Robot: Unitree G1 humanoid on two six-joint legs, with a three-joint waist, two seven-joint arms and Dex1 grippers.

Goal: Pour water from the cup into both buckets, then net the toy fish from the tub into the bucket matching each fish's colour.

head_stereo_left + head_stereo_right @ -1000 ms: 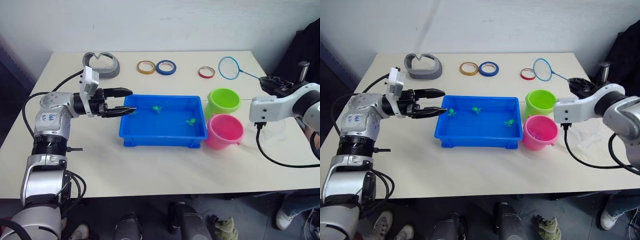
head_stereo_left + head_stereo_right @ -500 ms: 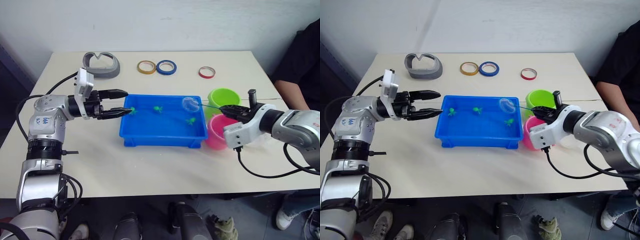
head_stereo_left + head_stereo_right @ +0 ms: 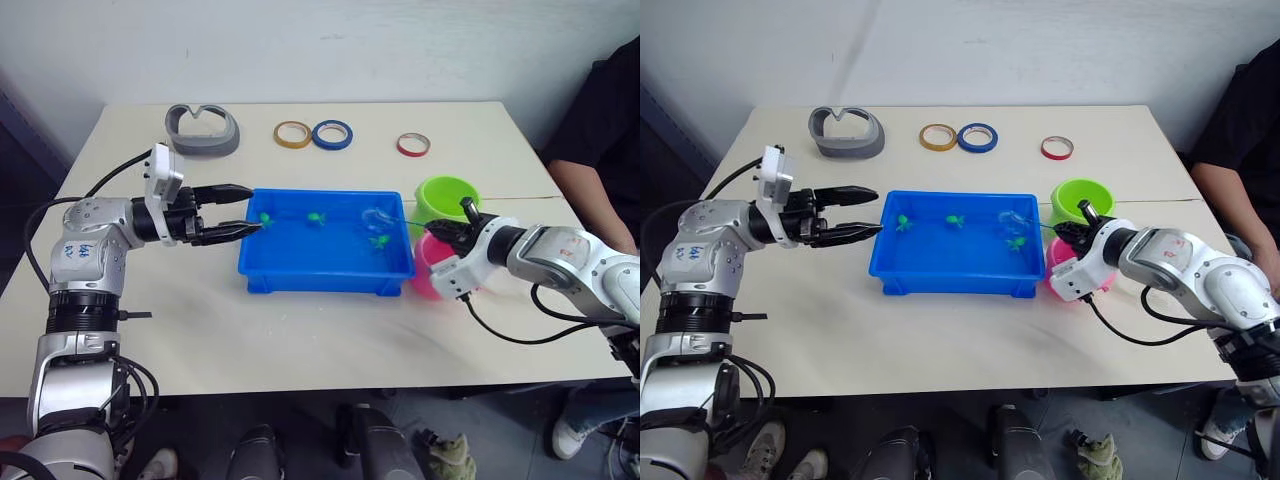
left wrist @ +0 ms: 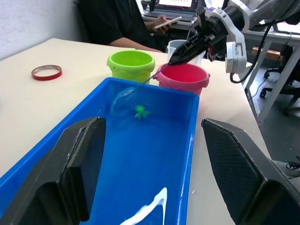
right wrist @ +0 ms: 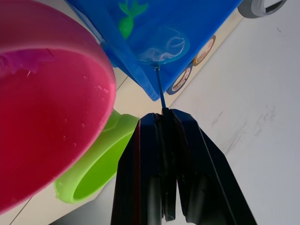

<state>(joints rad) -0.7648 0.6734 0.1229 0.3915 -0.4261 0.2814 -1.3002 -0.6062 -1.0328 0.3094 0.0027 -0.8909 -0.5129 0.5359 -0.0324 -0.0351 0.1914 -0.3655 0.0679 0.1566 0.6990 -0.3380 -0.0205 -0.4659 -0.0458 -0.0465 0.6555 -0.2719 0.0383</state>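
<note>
Right arm swung in from tabletop's far right edge to pink round plastic bucket (image 3: 1072,262); right gripper (image 3: 1072,231) now above that bucket's rim, fingers (image 5: 159,159) clamped on thin handle of small blue-rimmed hand net (image 3: 1013,219). Net, earlier held up in air, now lowered inside shallow bright blue plastic tub (image 3: 956,285), hoop just beside green toy fish (image 3: 1017,243). Left gripper (image 3: 868,212) drew back slightly from tub's left rim.

Glossy plastic tub (image 3: 300,270), buckets (image 3: 446,196)

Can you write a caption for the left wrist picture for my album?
The right gripper dips a little net beside a green toy fish in the blue tub.
</note>
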